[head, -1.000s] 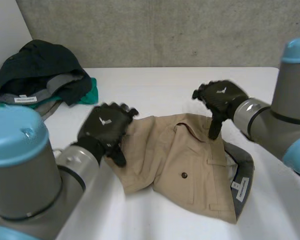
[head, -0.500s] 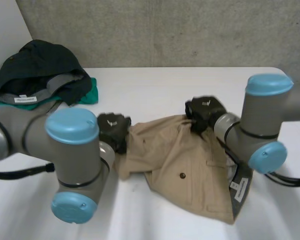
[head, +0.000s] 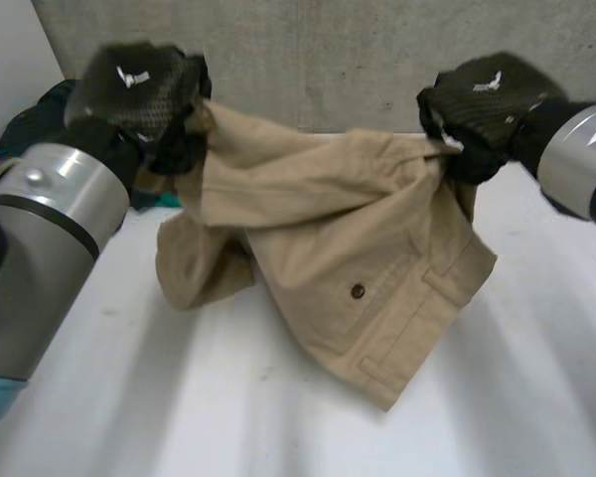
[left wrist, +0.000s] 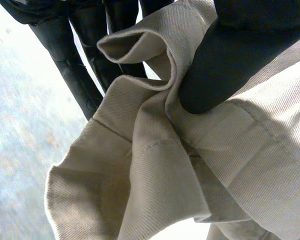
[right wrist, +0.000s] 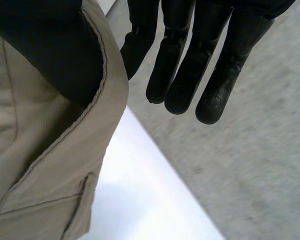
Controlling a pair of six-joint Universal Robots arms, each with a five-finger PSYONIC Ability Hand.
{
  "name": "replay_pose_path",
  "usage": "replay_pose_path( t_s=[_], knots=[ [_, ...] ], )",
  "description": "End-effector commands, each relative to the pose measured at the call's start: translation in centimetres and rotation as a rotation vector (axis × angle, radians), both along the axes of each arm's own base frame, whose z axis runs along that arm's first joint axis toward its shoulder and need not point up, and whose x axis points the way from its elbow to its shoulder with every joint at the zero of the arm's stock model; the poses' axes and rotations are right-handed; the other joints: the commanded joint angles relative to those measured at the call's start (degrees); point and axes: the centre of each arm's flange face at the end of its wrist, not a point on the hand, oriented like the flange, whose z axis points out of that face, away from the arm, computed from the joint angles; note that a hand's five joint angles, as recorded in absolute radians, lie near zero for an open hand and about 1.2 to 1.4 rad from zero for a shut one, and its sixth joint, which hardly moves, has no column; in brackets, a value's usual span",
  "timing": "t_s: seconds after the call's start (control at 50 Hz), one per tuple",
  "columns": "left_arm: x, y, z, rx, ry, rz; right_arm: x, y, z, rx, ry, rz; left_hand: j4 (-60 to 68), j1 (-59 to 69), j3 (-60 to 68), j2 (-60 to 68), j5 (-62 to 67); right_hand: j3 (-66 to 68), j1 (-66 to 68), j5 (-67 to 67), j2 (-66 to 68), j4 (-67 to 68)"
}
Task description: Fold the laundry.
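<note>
Right now I have the khaki shorts held up over the tabletop, stretched between both hands. My left hand has one upper corner bunched, with thumb and fingers clamped on the cloth. My right hand grips the other upper corner, its thumb pinning a stitched edge while its fingers are curled. I cannot tell whether the lowest fold touches the tabletop.
</note>
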Motion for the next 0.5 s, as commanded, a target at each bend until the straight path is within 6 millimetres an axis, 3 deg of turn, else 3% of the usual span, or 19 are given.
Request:
replay_pose_path(
  t_s=[0.02,0.12,0.16,0.2,0.34,0.42,0.5],
  knots=[
    [-0.5,-1.1,-2.4,0.064,-0.038,0.004,1.0,-2.3,-4.9,0.126,0.051,0.003,11.5,18.1,12.0,11.6,14.1,12.2,20.2,13.7,12.7,12.0],
    [-0.9,-2.6,-4.3,0.107,-0.065,0.009,1.6,-3.3,-8.1,0.213,0.075,0.005,11.5,18.1,12.0,11.6,14.1,12.2,20.2,13.7,12.7,12.0],
    [-1.4,-3.4,-5.8,0.140,-0.084,0.010,1.7,-3.7,-9.5,0.250,0.084,-0.010,11.5,18.1,12.0,11.6,14.1,-22.4,-14.4,-20.9,-21.9,-22.6],
    [-1.8,-3.7,-6.6,0.156,-0.096,0.007,1.6,-3.8,-10.0,0.280,0.070,-0.034,11.5,18.1,12.0,11.6,14.1,-38.1,-30.1,-36.6,-37.6,-38.4],
    [-2.0,-4.5,-7.7,0.181,-0.105,0.013,0.0,-3.9,-10.1,0.441,-0.118,-0.183,11.5,18.1,12.0,11.6,14.1,-39.7,-31.7,-38.2,-39.2,-39.9],
    [-1.9,-4.0,-7.8,0.189,-0.110,0.010,-4.1,-5.0,-10.9,0.548,-0.231,-0.339,11.5,18.1,12.0,11.6,14.1,-40.3,-32.3,-38.9,-39.9,-40.6],
    [-1.7,-3.7,-8.2,0.203,-0.119,0.010,-6.3,-5.1,-12.2,0.626,-0.285,-0.433,11.5,18.1,12.0,11.6,14.1,-42.5,-34.5,-41.1,-42.1,-42.8]
  ],
)
